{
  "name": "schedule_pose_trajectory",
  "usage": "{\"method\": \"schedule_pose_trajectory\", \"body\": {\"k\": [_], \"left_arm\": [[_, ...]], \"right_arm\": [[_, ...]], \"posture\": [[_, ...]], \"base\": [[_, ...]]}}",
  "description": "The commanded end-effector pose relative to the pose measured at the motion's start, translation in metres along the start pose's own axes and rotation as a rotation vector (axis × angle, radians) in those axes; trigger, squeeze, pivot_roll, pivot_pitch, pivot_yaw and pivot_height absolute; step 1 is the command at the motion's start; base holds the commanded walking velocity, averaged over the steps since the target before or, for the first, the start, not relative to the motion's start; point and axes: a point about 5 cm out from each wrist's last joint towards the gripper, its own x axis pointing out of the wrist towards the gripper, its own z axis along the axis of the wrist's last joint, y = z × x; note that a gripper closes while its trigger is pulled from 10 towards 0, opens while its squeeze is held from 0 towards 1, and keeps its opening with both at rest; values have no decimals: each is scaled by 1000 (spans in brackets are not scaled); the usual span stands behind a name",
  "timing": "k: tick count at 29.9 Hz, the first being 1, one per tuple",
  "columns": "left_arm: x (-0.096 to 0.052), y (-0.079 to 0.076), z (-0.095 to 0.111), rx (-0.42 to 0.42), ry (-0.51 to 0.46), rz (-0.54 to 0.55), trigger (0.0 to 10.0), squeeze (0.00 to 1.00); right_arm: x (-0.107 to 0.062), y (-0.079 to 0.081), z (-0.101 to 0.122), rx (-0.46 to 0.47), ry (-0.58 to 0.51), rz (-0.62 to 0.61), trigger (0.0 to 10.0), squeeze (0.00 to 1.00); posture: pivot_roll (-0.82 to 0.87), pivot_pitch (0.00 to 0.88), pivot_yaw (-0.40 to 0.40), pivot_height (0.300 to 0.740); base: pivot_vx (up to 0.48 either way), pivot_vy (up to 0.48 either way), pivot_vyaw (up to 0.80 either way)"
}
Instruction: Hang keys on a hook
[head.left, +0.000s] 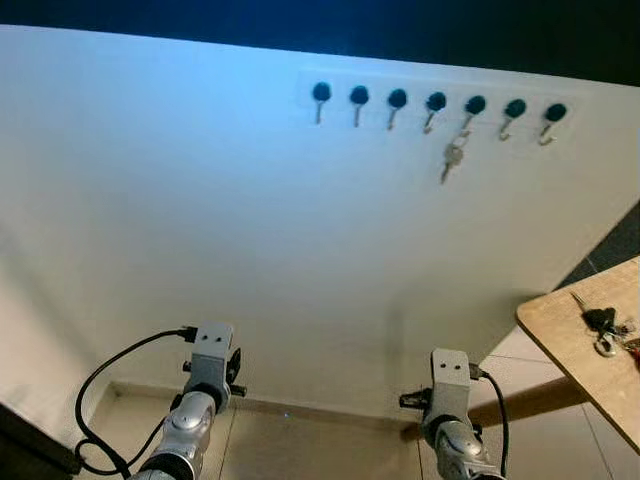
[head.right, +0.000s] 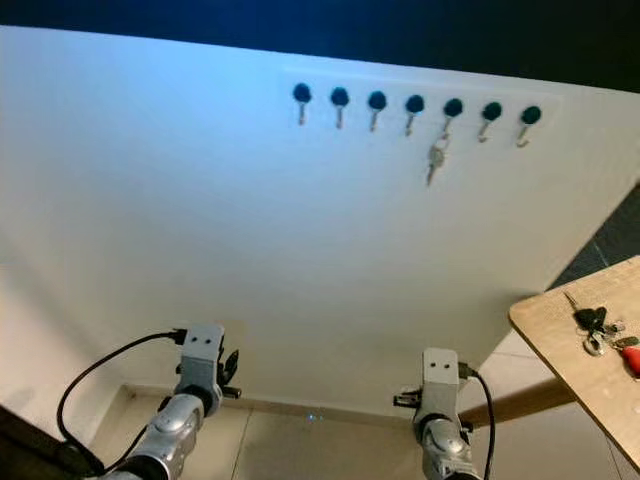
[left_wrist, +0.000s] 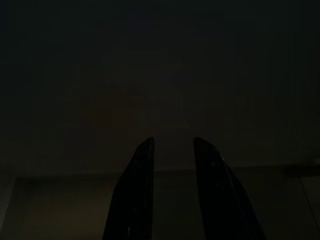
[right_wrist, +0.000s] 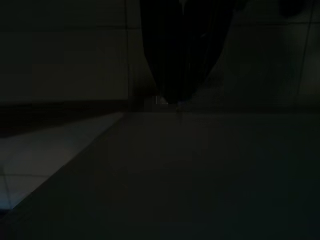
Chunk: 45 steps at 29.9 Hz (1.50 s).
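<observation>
White wall (head.left: 250, 220) ahead, with a rack of 7 black-knobbed hooks (head.left: 436, 102) high up on it. 1 silver key (head.left: 452, 157) already hangs from the 5th hook from the left (head.left: 473, 107); the other 6 hooks are bare.

Bunch of keys (head.left: 603, 326) lies on the wooden table (head.left: 570, 345) at far right, near its edge, well below the rack.

Both arms are low by the floor, well apart from the rack and the table. Left gripper (left_wrist: 173, 150): wrist view very dark, 2 fingers (left_wrist: 135, 190) stand narrowly parted, nothing between them. Right gripper (right_wrist: 182, 97): also very dark, fingers read as one dark mass; cannot tell the gap. The table's keys sit to the right of and above the right arm.
</observation>
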Motion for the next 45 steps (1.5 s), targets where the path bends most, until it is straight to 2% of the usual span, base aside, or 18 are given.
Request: {"method": "schedule_pose_trajectory", "body": {"k": [1,2,3,4,6,9,10,13,15,16,17,19,20,23,30,34,40,45], "left_arm": [[0,-1,3,37,-19,-18,10000,0],[0,-1,3,37,-19,-18,10000,0],[2,-5,8,66,-47,-65,10000,0],[2,-7,11,68,-60,-92,10000,0],[3,-9,14,69,-75,-116,10000,0],[5,-13,35,64,-198,-178,10000,0],[5,-13,35,64,-198,-178,10000,0],[2,-15,65,-3,-379,-228,10000,0],[0,-17,71,-1,-421,-252,10000,0],[-4,-22,78,33,-468,-287,10000,0],[-4,-22,78,33,-468,-287,10000,0],[-16,-30,93,95,-563,-338,10000,0],[-16,-30,93,95,-563,-338,10000,0],[-26,-27,113,100,-669,-309,10000,0],[-34,-28,143,125,-783,-308,10000,0],[-39,-27,176,90,-882,-277,10000,0],[-42,-30,184,93,-901,-290,10000,0],[-48,-35,195,93,-928,-318,10000,0]], "right_arm": [[2,2,16,-39,-97,-6,10000,0],[2,2,16,-39,-97,-6,10000,0],[4,2,37,-76,-212,-27,10000,0],[5,2,47,-84,-270,-41,10000,0],[4,2,56,-79,-316,-49,10000,0],[-2,5,94,-137,-524,-63,10000,0],[-2,5,94,-137,-524,-63,10000,0],[-18,10,138,-234,-735,-67,10000,0],[-22,12,148,-250,-780,-70,10000,0],[-29,14,159,-258,-841,-78,10000,0],[-29,14,159,-258,-841,-78,10000,0],[-45,20,184,-245,-966,-85,10000,0],[-45,20,184,-245,-966,-85,10000,0],[-63,27,211,-219,-1075,-109,10000,0],[-74,38,229,-211,-1132,-71,10000,0],[-86,50,236,-213,-1175,-34,10000,0],[-91,52,237,-198,-1186,-28,10000,0],[-106,57,251,-195,-1237,-18,10000,0]], "posture": [[79,12,-68,740],[79,12,-68,740],[75,14,-65,740],[74,17,-63,740],[74,18,-62,740],[68,26,-58,740],[68,26,-58,740],[60,31,-54,740],[60,32,-55,740],[62,32,-58,740],[62,32,-58,740],[62,37,-62,740],[62,37,-62,740],[65,41,-65,740],[73,40,-71,740],[71,39,-72,740],[72,37,-71,740],[68,35,-67,740]], "base": [[0,0,0],[0,0,0],[0,0,0],[0,0,0],[0,0,0],[0,0,0],[0,0,0],[0,0,0],[0,0,0],[0,0,0],[0,0,0],[0,0,0],[0,0,0],[0,0,0],[0,0,0],[0,0,0],[0,0,0],[0,0,0]]}}
